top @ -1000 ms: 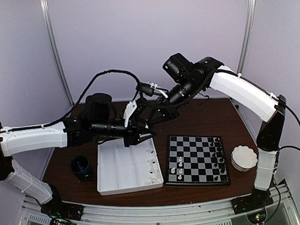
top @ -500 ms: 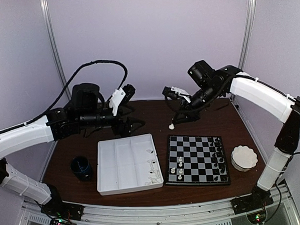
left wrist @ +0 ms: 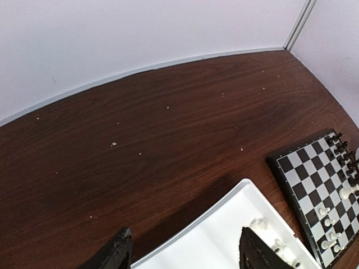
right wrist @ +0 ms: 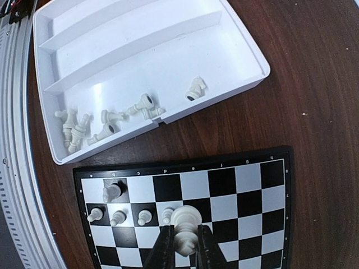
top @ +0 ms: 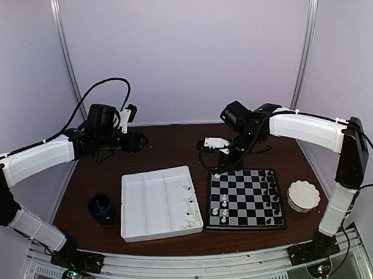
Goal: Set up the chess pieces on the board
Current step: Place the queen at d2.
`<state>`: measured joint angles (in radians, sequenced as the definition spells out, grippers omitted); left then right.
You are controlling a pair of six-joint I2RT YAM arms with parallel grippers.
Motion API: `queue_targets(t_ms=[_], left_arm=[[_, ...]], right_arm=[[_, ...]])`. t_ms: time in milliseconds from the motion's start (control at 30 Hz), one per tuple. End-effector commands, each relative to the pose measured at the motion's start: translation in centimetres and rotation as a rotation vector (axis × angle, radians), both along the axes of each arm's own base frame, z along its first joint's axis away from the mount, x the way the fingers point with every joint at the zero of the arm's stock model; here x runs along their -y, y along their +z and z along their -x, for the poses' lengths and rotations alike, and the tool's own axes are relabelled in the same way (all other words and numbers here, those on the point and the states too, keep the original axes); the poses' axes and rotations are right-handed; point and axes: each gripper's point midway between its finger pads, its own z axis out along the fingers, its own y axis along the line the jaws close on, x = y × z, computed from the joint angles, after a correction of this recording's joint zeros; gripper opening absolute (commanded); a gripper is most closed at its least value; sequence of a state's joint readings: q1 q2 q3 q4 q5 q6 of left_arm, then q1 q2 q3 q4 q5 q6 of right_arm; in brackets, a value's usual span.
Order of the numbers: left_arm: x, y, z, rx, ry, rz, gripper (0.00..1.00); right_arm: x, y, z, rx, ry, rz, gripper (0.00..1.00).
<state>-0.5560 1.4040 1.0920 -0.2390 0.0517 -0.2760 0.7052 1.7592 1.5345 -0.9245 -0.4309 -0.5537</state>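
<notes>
The board point(top: 247, 198) lies right of centre, with a few white chess pieces point(top: 224, 208) near its front left and black ones point(top: 271, 191) along its right side. My right gripper point(top: 219, 166) hangs over the board's far left corner, shut on a white chess piece point(right wrist: 186, 223) held base forward. In the right wrist view that gripper point(right wrist: 184, 242) hovers over the board point(right wrist: 235, 185), beside a row of white pawns point(right wrist: 118, 217). My left gripper point(top: 137, 141) is back left, open and empty; its fingers point(left wrist: 120, 249) frame the tray's corner point(left wrist: 224, 235).
A white compartmented tray point(top: 155, 205) sits left of the board, with several white pieces point(right wrist: 106, 120) lying in its near right end. A dark blue cup point(top: 101, 207) stands left of the tray. A white scalloped dish point(top: 303, 195) sits right of the board.
The two grippers met above the tray's far edge, then parted. My left gripper opened and drew back left. The right one carried the white piece down to the board's far left corner.
</notes>
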Motion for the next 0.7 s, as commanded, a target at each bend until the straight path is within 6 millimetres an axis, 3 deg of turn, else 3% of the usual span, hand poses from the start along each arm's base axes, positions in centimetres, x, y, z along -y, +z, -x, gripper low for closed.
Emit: queue_targets(t_ms=[0,367,667], left_arm=[[-0.5,3.2,0.4,0.094,0.020,0.038,0.65],[-0.7,4.4,0.8,0.118,0.005,0.032,0.66],[-0.7,4.2,0.8,0.113,0.002,0.025,0.66]], right_arm=[[-0.9,-1.5,-0.2,0.042,0.047,0.072,0.00],[-2.3,-5.1,0.9,-0.002,0.100,0.155,0.00],[-1.6,-6.8,-0.7,0.029,0.047,0.221,0.00]])
